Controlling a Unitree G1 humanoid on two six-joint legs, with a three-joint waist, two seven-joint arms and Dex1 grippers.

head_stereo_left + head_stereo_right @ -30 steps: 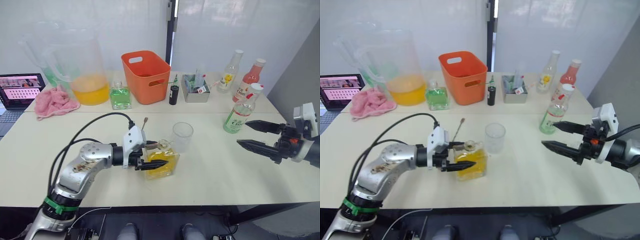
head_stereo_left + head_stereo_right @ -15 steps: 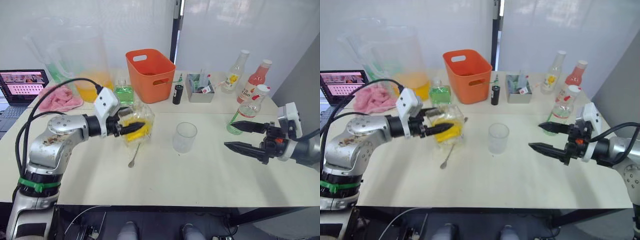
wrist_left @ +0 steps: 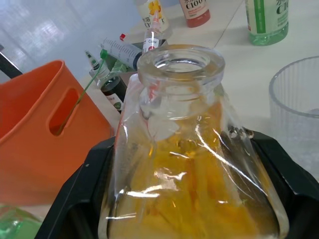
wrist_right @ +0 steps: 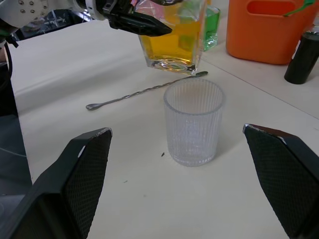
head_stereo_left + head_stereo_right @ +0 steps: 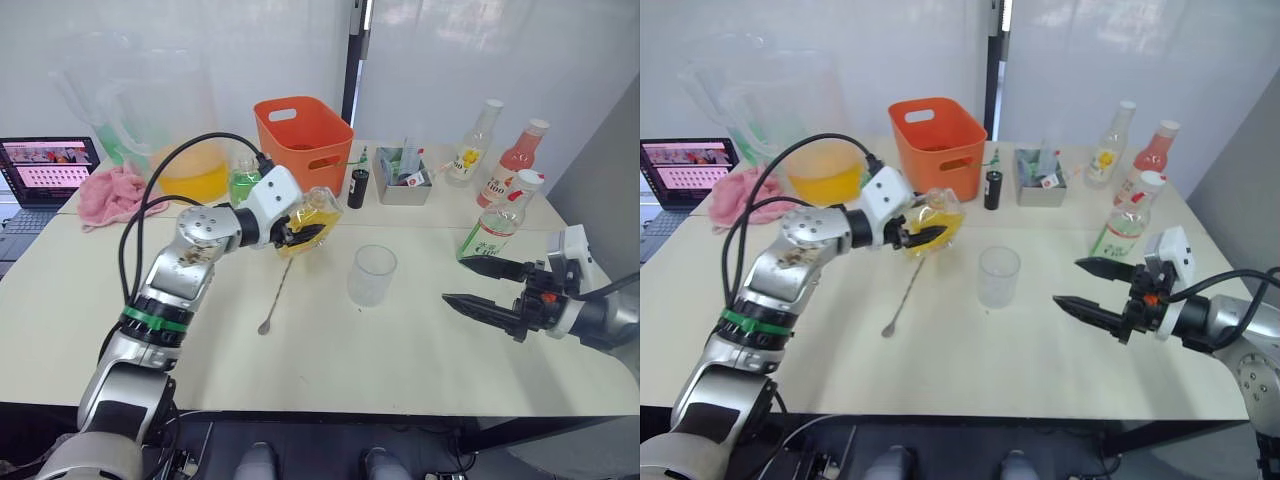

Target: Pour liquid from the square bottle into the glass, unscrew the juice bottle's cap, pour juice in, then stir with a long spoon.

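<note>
My left gripper [image 5: 312,228] is shut on the square bottle [image 5: 314,207] of yellow liquid and holds it above the table. The bottle is tilted, with its open neck [image 3: 180,63] toward the ribbed glass [image 5: 371,275]. The glass stands upright to the right of the bottle and looks empty. The long spoon [image 5: 276,294] lies flat on the table under the bottle. The juice bottle [image 5: 497,217], green-labelled with a white cap, stands upright at the right. Just in front of it, my right gripper [image 5: 454,281] hovers open, holding nothing and pointing at the glass [image 4: 193,122].
On the back table stand an orange bin [image 5: 303,150], a pitcher of orange liquid [image 5: 185,150], a green square bottle [image 5: 243,182], a black vial [image 5: 357,188], a small tray [image 5: 405,186] and two capped bottles [image 5: 510,165]. A pink cloth [image 5: 112,193] and laptop [image 5: 42,168] lie far left.
My left gripper has lifted the square bottle off the table, carried it back and a little away from the glass, and tipped it. The spoon now shows on the table. My right gripper stays open.
</note>
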